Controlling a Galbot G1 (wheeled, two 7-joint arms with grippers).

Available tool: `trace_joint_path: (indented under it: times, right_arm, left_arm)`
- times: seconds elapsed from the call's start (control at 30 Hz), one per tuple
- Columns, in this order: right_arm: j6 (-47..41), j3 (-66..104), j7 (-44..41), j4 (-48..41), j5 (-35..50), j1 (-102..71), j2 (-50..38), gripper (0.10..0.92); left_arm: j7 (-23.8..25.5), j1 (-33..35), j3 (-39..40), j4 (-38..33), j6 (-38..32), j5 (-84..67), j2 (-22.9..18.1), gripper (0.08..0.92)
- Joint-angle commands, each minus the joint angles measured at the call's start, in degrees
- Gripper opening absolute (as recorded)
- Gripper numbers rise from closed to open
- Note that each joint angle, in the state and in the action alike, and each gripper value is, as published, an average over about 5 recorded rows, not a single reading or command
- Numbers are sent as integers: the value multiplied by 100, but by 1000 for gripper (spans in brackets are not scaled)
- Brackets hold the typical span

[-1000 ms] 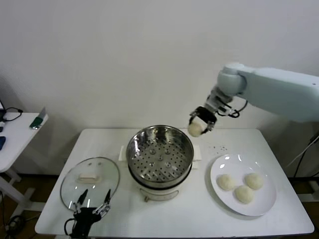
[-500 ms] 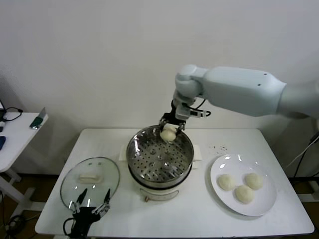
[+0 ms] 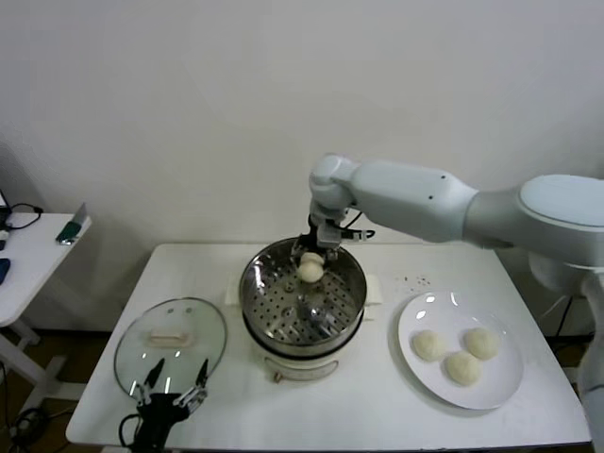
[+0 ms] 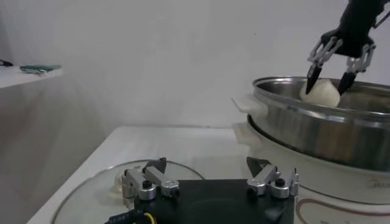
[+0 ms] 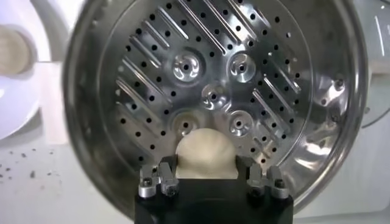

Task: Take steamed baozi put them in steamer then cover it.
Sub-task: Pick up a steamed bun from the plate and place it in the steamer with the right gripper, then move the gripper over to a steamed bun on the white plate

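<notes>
1 baozi [image 3: 310, 270] hangs pinched in the right gripper [image 3: 311, 262], over the far side of the steamer [image 3: 302, 300], about 12 o'clock on its perforated tray and not yet resting on it. 3 more buns [image 3: 454, 353] wait on the white plate [image 3: 505, 382] at the steamer's 3 o'clock. The left gripper [image 3: 173, 382] idles with its claw spread at the near edge of the glass cover [image 3: 171, 340], which lies flat at roughly 8 o'clock. The bun looks light, soft and easily dented (a squeeze could mark its skin), so it is best held lightly across its widest part. The cover looks rigid, breakable and slick; its cream handle [image 3: 167, 335] is the sensible hold.
</notes>
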Motion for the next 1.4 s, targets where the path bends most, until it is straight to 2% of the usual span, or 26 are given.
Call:
trace_joint_path:
  times: [0.03,0.27,0.43,0.67,0.8,0.87,1.0,1.17,1.4]
  right_arm:
    - [171,160,121,-679,-356,-395,333,645]
    - [261,125,219,-670,-69,-338,373,670]
    - [235,-93,150,-22,550,286,24,788]
    - [-101,-1083,-81,1342,2616,1978,-1158,822]
    - [-1183,-2527,-397,1911,4411,3278,-1990,823]
    - [-1990,-3123,-492,2090,4831,3709,-2433,823]
    - [-3160,-4087,-490,2401,4925,4009,-3301,823]
    - [-4215,-4857,-41,3124,4700,3978,-4193,823]
    - [-5240,-4555,521,3751,4465,2933,-4866,823]
  left_arm:
    - [-5,0,-6,-1,-10,-1,-5,823]
    - [-9,1,-2,-6,-36,-1,-7,823]
    - [-9,13,15,-21,-47,12,-2,823]
    - [-1,28,49,-98,-35,47,2,823]
    - [0,31,59,-112,-50,46,18,823]
    - [1,26,60,-103,-69,41,32,823]
    - [11,-6,65,-92,-104,35,52,823]
    - [21,-99,8,-107,-77,-24,46,823]
    - [19,-109,0,-88,-101,-44,27,823]
